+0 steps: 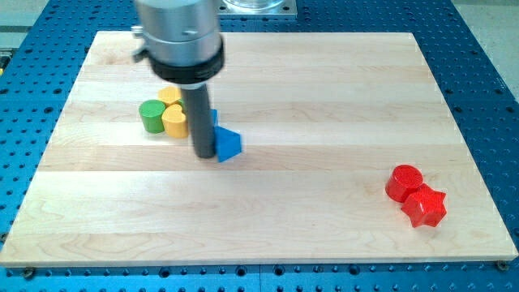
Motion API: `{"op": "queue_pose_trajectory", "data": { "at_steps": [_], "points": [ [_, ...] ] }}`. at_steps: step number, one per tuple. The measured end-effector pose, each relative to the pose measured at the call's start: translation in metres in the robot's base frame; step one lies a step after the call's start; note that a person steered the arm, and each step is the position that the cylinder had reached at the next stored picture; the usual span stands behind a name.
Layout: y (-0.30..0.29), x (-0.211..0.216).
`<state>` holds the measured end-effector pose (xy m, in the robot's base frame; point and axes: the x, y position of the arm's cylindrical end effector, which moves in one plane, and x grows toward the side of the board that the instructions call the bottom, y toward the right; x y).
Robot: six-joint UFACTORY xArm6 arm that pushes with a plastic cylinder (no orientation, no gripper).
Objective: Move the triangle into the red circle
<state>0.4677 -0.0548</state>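
A blue triangle block (229, 144) lies left of the board's middle. My tip (203, 153) rests on the board at the triangle's left side, touching or nearly touching it. The dark rod hides part of a second blue block (214, 118) just above the triangle. A red circle block (404, 182) sits at the view's lower right, with a red star block (426, 206) touching it at its lower right. The triangle is far to the left of the red circle.
A green round block (151, 116) and two yellow blocks (174, 121) (169, 96) cluster left of the rod. The wooden board (268, 219) lies on a blue perforated table. The arm's grey body (178, 36) hangs over the board's upper left.
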Motion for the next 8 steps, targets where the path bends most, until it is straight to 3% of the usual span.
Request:
{"op": "queue_pose_trajectory", "data": {
  "at_steps": [1, 3, 4, 5, 6, 7, 8],
  "points": [
    [0.079, 0.000],
    [0.118, -0.036],
    [0.201, -0.016],
    [0.216, -0.009],
    [0.172, -0.055],
    [0.116, -0.046],
    [0.124, -0.017]
  ]
}}
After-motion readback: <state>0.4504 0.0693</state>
